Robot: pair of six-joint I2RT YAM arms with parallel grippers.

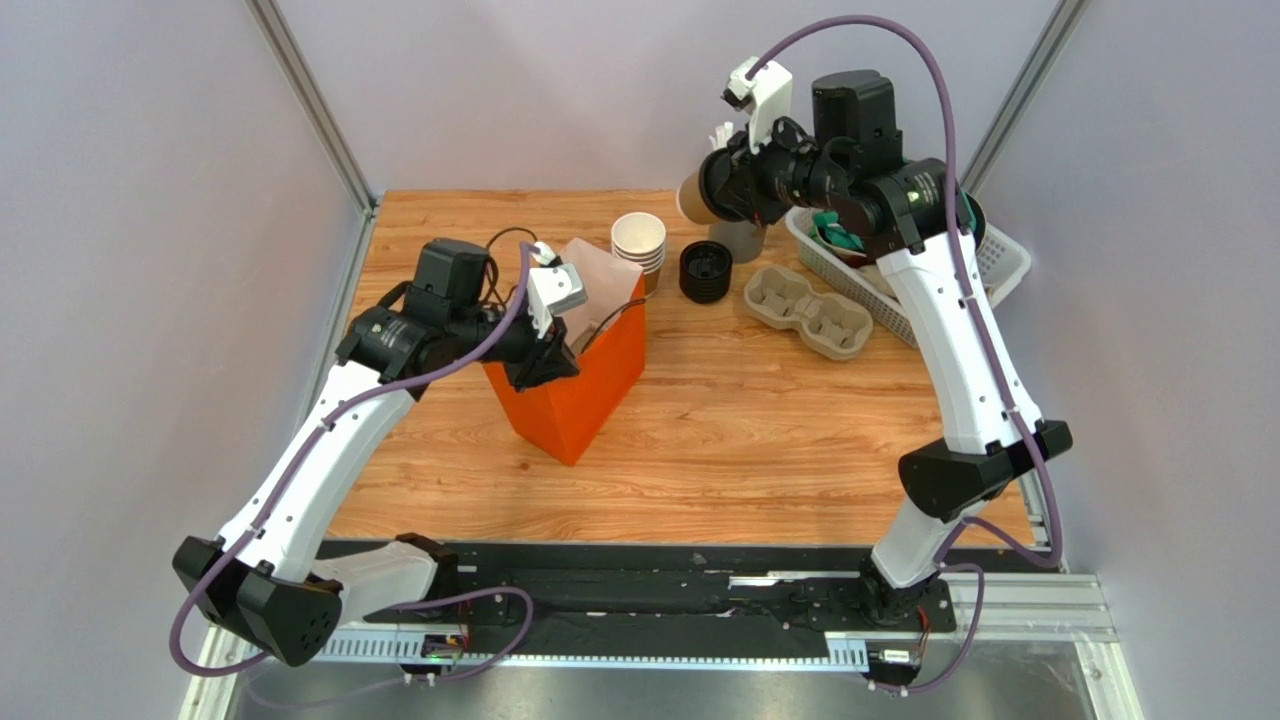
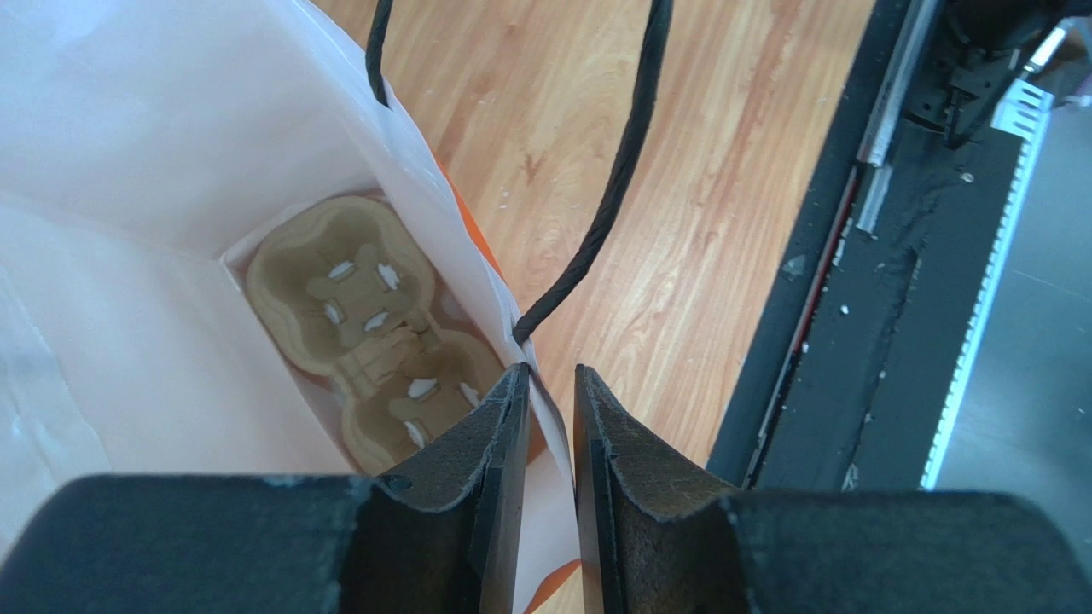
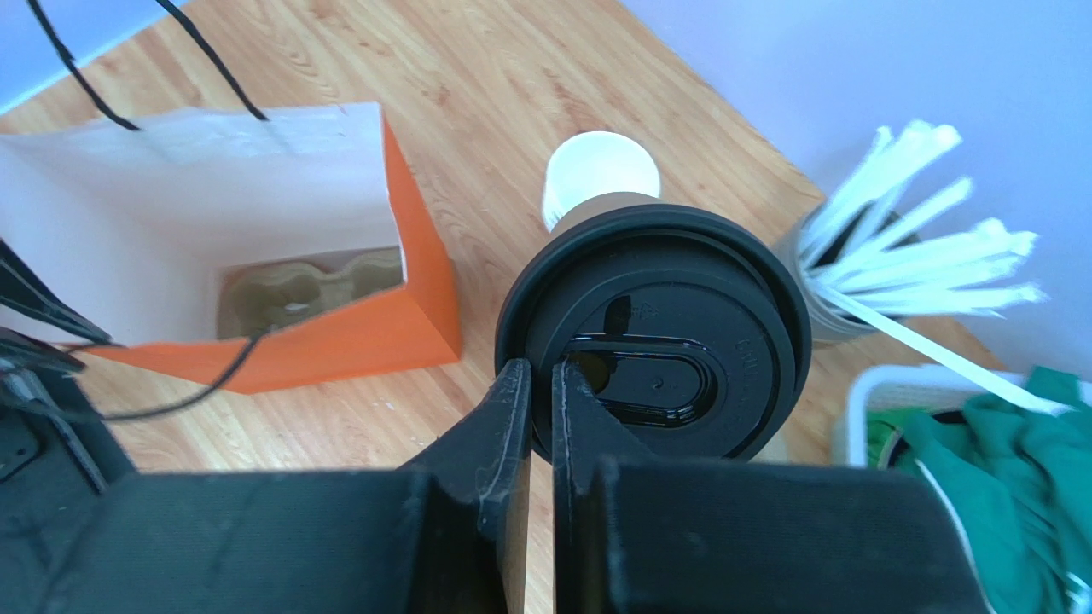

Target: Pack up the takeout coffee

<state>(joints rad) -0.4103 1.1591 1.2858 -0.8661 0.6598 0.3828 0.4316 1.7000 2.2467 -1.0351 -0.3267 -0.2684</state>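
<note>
Your right gripper (image 3: 538, 384) is closed almost fully on the lid rim of the takeout coffee (image 3: 654, 326), holding it off the wood-grain table (image 1: 721, 465) toward 1 o'clock. Your left gripper (image 2: 551, 384) straddles the rim of the orange bag (image 1: 579, 398) at 9 o'clock, fingers a narrow slit apart. You cannot tell whether they pinch the paper. A cup carrier (image 2: 365, 339) lies in the bag's bottom. Pale lilac walls (image 1: 150, 225) close three sides, and a black rail (image 1: 676, 593) runs along 6 o'clock.
</note>
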